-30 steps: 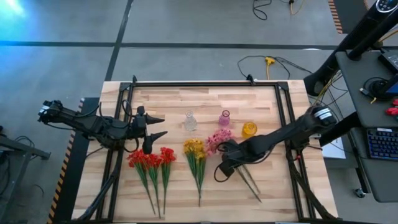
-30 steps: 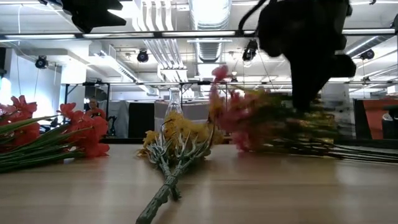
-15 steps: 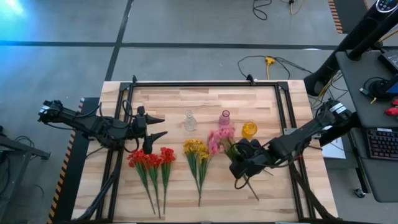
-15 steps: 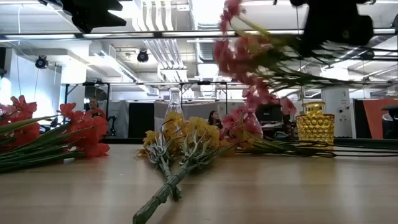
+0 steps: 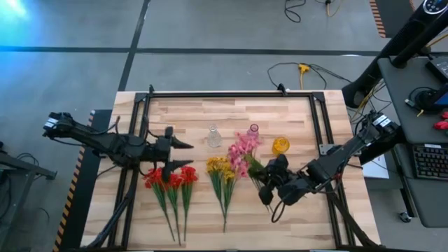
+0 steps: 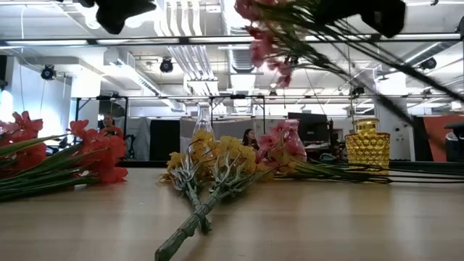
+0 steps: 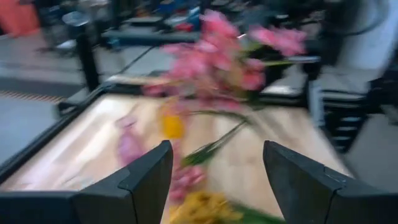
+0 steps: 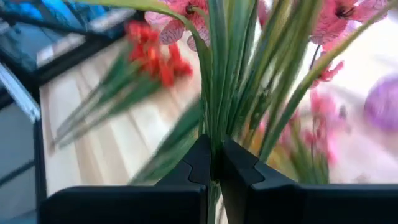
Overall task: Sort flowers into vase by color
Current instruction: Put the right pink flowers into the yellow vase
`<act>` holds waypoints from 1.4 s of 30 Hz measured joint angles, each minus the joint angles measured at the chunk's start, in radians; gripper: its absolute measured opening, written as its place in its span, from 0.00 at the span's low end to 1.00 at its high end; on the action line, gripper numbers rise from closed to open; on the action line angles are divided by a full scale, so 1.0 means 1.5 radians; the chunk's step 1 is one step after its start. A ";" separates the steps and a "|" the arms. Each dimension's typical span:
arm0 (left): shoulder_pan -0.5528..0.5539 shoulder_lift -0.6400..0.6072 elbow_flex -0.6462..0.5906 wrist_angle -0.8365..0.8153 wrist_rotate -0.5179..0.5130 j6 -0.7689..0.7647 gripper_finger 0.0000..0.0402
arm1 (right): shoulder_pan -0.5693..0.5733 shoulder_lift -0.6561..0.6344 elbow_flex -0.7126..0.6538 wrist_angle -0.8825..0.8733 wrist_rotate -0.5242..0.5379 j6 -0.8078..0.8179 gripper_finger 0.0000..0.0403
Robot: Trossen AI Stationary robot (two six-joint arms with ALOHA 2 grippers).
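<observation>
My right gripper (image 5: 269, 183) is shut on a pink flower sprig (image 5: 242, 148) and holds it above the table's right middle. The sprig's blossoms (image 6: 270, 29) are high up in the low view. More pink flowers (image 6: 281, 148) lie on their sides on the wood near the pink vase (image 5: 253, 131). A clear vase (image 5: 213, 136) and a yellow vase (image 5: 281, 145) also stand at the back. Red flowers (image 5: 171, 179) and yellow flowers (image 5: 221, 171) lie flat. My left gripper (image 5: 185, 155) hovers open over the red blossoms, with nothing between its fingers (image 7: 149, 180). My right gripper pinches the pink sprig's green stems (image 8: 216, 138) between its two shut fingers (image 8: 200, 163), below the leaves. The sprig is lifted clear of the table and tilted. Its blossoms point up toward the far left, and its bare stem end (image 5: 274, 213) trails below the fingers.
A black frame (image 5: 231, 93) runs along the table's far edge and down both sides. The near strip of the wood (image 5: 308, 234) holds only flower stems. Cables lie on the floor beyond the far edge.
My right gripper has risen almost straight up, turning as it went. The pink sprig has come up off the table and now hangs clear, blossoms swung upward. My left gripper has shifted slightly toward the near edge, still open.
</observation>
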 joint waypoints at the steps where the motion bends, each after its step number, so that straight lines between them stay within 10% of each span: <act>1: 0.000 0.013 -0.009 0.035 0.013 0.004 0.58 | 0.000 -0.001 0.000 0.018 0.009 -0.023 0.03; 9: 0.000 0.135 -0.077 0.335 0.107 -0.001 0.58 | -0.004 -0.011 0.002 0.208 0.014 -0.258 0.03; 19: 0.000 0.300 -0.014 0.454 0.125 0.008 0.75 | -0.036 -0.011 0.006 0.425 -0.095 -0.515 0.03; 42: 0.028 0.497 0.123 0.561 0.189 0.008 0.75 | -0.102 -0.010 0.006 0.502 -0.250 -0.606 0.03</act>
